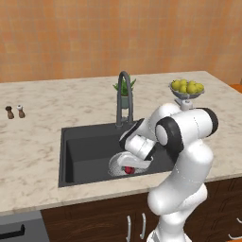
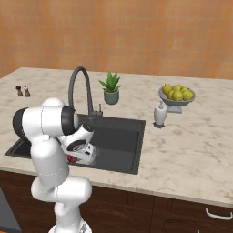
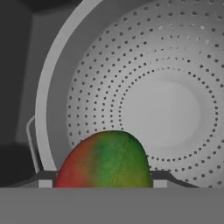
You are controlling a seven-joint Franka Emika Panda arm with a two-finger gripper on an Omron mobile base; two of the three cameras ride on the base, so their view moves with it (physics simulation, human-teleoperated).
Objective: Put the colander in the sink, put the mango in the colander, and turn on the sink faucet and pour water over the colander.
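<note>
I have the end effector (image 3: 103, 183) down inside the sink (image 1: 85, 142), right over the colander (image 3: 144, 100). Its two fingertips sit wide, either side of the mango (image 3: 105, 159), which fills the gap between them; looks like it's holding the mango, though I can't see the contact points themselves. Mango is red on one side, green through the middle, and sits directly ahead of the end effector with the colander's perforated bowl just beyond it. One loop handle (image 3: 31, 144) of the colander shows off to the side of the fingers, against the dark basin wall.

From the left base view the colander is on the sink floor under the hand, a bit of red mango visible at its rim. Sink faucet (image 1: 124, 97) stands behind the end effector at the back edge of the sink, spout arched toward the basin. Fruit bowl (image 1: 187, 88), plant (image 2: 111, 88), soap dispenser (image 2: 159, 113) and shakers (image 1: 15, 111) are on the desk, well away.
</note>
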